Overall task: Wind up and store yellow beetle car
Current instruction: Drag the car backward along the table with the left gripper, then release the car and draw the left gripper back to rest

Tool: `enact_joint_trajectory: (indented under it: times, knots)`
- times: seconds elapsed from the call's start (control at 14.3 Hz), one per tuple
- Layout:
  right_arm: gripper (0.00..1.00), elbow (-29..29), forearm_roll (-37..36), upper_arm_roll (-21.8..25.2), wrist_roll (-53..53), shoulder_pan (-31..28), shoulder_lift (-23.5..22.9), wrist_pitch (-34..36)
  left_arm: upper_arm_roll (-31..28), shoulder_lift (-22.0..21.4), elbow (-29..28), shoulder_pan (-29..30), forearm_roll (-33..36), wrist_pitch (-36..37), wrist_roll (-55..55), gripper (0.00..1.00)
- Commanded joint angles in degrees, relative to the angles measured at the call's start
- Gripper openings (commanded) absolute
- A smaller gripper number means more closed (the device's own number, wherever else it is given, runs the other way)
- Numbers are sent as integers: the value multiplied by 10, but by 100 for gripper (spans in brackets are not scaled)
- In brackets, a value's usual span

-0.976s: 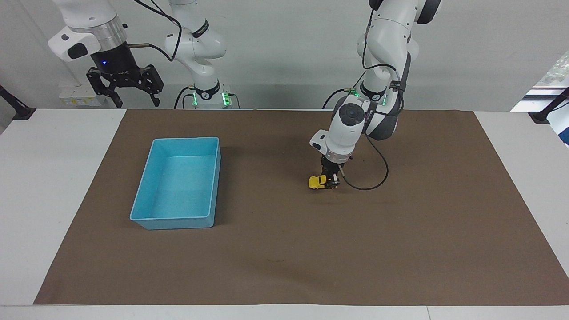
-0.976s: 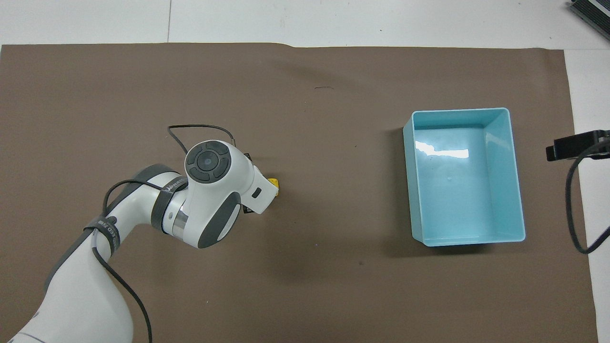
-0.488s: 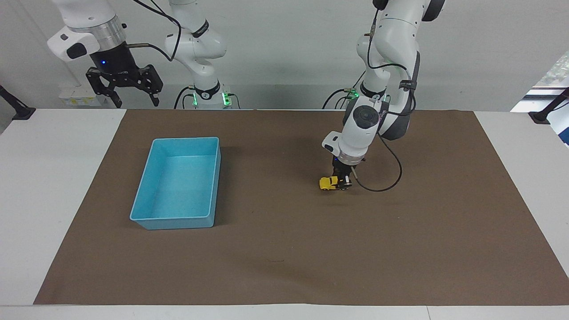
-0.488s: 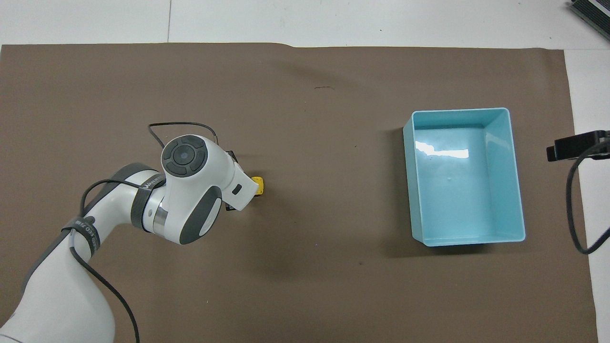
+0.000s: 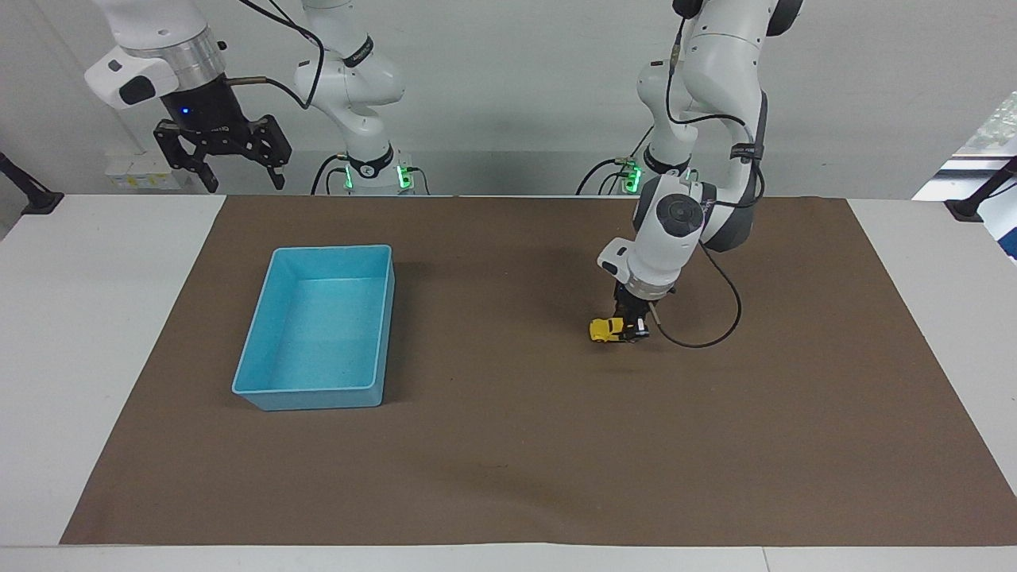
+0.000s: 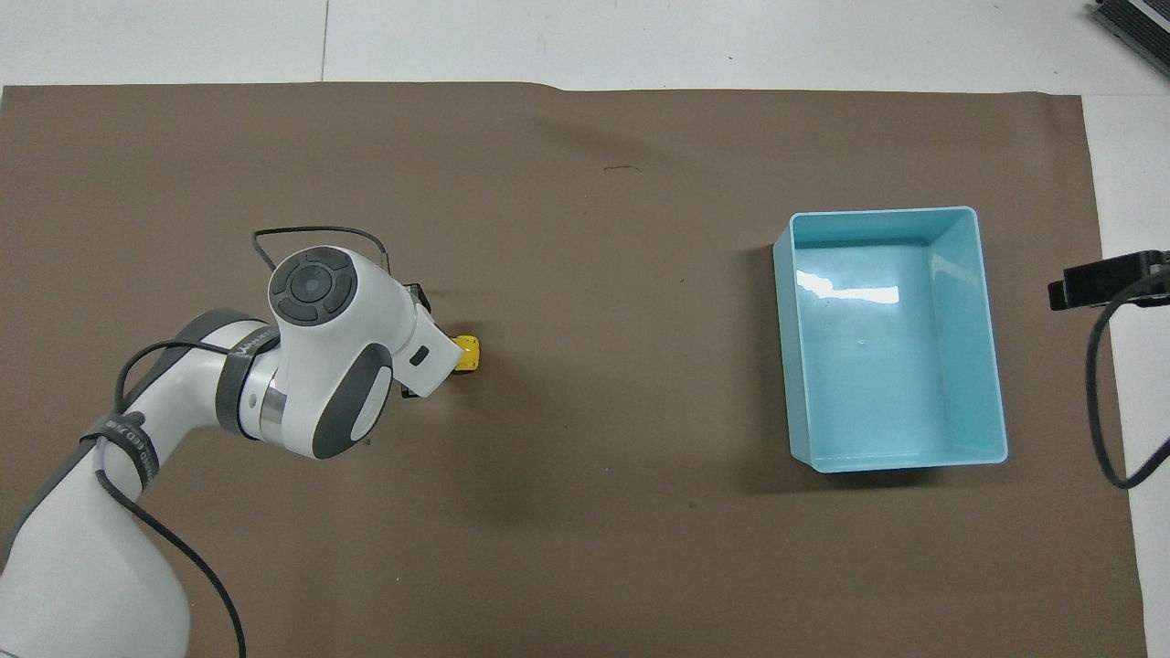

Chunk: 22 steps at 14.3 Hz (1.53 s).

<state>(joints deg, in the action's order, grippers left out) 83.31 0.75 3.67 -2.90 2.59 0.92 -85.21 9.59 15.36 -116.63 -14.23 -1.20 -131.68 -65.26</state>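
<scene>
- Over the last second the yellow beetle car (image 5: 607,329) has been drawn along the brown mat (image 5: 508,445) toward the left arm's end of the desk (image 5: 119,334), away from the blue bin (image 5: 262,393), wheels on the surface.
- The left gripper (image 5: 633,330) is closed on the car's rear, its fingers clamped on the body; the grip has stayed shut throughout the pull.
- This backward drag is judged to be the winding stroke: the spring is probably being loaded, and storage has not yet begun.
- The car now lies on the mat at about the bin's distance from the robots, well apart from it.
- The right gripper (image 5: 222,155) is held raised over the desk's edge by the right arm's base, fingers spread wide and empty, waiting.
- Bare mat lies between car and bin, so a run or a carry toward the bin looks unobstructed.
- Mat also remains toward the left arm's end, so the pull could be lengthened before the mat's edge is met.
</scene>
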Motion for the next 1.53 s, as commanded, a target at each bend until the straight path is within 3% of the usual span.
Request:
enact_joint_trajectory:
  times: [0.0,0.42,0.49,0.56,0.63,0.77,0.98,1.18,1.46]
  knots:
    - [100,15,0,-3,-3,-4,15,9,-4,20,-12,26,19,-26,-28,0]
    - [100,18,1,-3,-8,-4,16,8,-4,18,-9,55,19,-9,-65,0]
    - [100,18,1,-3,-8,-4,16,8,-4,10,-5,53,19,9,-59,23]
    - [100,18,1,-3,-9,-4,16,9,-2,0,1,47,19,46,-56,93]
    - [100,18,1,-3,-8,-4,16,9,1,-2,13,40,19,84,-57,100]
    - [100,18,1,-3,-9,-4,16,9,2,-16,36,44,17,138,-56,100]
    - [100,18,1,-3,-9,-4,17,9,0,-52,45,39,17,150,-18,100]
    - [100,19,2,-3,-9,-4,17,8,-1,-66,51,41,17,151,89,100]
    - [100,20,11,-4,-42,-2,18,8,-4,-67,69,48,18,157,320,100]
